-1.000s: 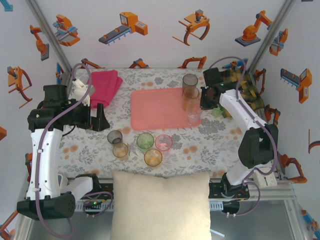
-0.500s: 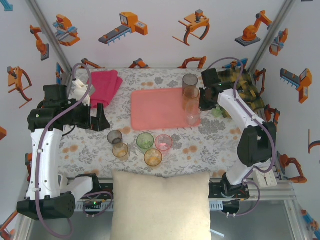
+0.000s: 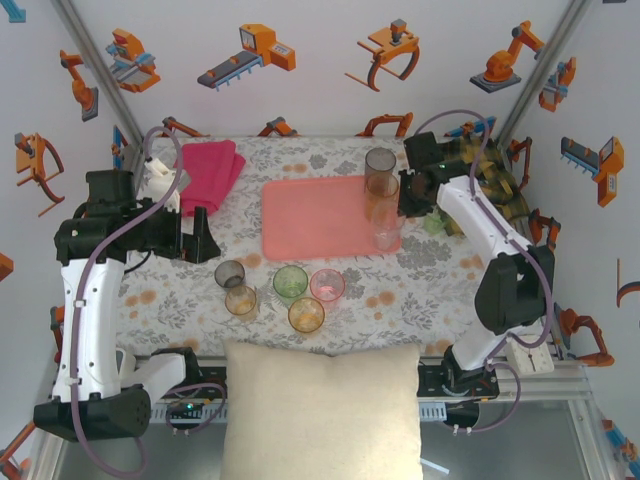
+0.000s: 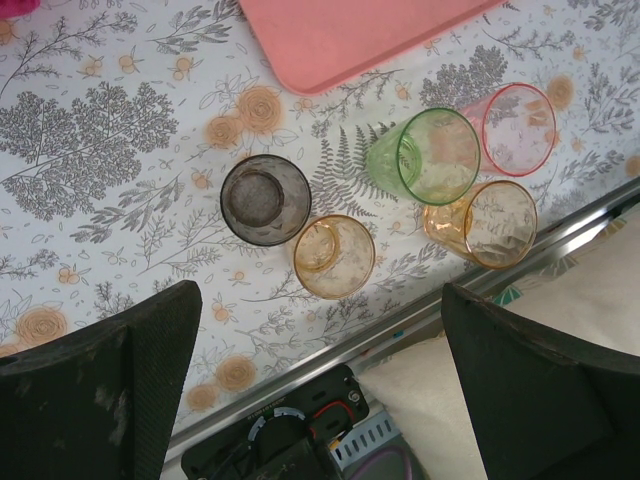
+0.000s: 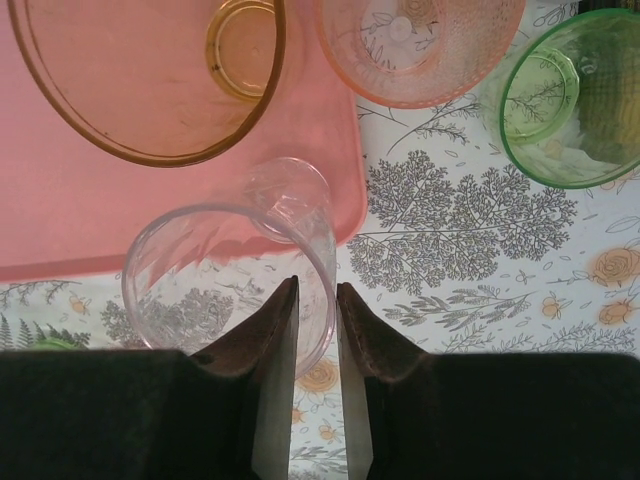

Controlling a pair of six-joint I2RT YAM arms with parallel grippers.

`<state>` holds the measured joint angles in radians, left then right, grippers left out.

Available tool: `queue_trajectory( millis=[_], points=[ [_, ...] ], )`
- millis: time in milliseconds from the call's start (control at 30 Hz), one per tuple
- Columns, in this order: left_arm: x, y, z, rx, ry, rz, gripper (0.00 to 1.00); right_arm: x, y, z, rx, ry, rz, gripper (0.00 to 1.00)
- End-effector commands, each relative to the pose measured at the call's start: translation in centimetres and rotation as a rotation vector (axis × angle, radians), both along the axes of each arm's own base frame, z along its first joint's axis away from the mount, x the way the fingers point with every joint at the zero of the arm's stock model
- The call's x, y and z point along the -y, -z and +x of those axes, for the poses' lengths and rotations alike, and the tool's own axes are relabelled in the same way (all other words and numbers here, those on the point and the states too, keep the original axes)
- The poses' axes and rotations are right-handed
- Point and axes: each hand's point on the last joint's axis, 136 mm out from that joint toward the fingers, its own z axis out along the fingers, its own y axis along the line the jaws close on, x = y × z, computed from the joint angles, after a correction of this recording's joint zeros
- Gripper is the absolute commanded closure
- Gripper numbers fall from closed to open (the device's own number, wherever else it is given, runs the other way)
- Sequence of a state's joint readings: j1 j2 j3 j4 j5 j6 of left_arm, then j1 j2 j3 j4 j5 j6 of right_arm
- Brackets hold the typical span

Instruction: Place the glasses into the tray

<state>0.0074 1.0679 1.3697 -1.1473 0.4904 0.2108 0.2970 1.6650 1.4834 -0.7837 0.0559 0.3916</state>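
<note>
Glasses (image 3: 327, 286) stand in two groups on the flowered tabletop (image 3: 440, 270), which has a cream cushion (image 3: 320, 410) at its near edge. The salmon-pink tray (image 3: 320, 215) lies in the middle, with a folded magenta towel (image 3: 210, 170) well to its left.

Along the tray's right side stand a smoky glass (image 3: 380, 162) at the far corner, an amber glass (image 3: 381, 190) next to it, and a clear glass (image 3: 387, 235) at the near right corner, its base just inside the rim. Off the tray, just to its right, are a peach-pink glass (image 5: 420, 40) and a green glass (image 5: 560, 100). Five more cluster on the tabletop on the near side of the tray: grey, two amber, green and pink.

The right pincer (image 5: 318, 290) is at the clear glass with its fingers slightly parted. One finger is inside the rim and one outside, and a sliver of gap shows beside the wall between them. The left pincer (image 3: 195, 235) hangs left of the tray, above the near cluster, spread wide and touching no glass.
</note>
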Motion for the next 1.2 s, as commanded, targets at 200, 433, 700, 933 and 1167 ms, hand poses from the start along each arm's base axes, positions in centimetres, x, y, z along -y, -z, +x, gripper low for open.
queue_trajectory(
  millis=[200,433,700,933,1167],
  points=[
    [0.1,-0.7,-0.6,0.016,0.003,-0.007,0.03,0.5,-6.7,-1.7,0.119,-0.007,0.023,0.72],
    [0.1,-0.4,-0.7,0.011,0.010,0.003,0.03,1.6,-9.1,-3.9,0.164,0.011,0.019,0.71],
    [0.0,-0.3,-0.5,0.011,0.008,0.016,0.03,3.4,-10.8,-5.3,0.170,0.034,-0.049,0.63],
    [0.1,-0.4,-0.5,0.005,0.025,0.024,0.03,4.8,-10.8,-2.7,0.158,0.067,-0.077,0.61],
    [0.0,-0.2,-0.9,0.001,0.039,0.049,0.03,6.5,-8.2,2.2,0.099,0.092,-0.085,0.62]
  ],
)
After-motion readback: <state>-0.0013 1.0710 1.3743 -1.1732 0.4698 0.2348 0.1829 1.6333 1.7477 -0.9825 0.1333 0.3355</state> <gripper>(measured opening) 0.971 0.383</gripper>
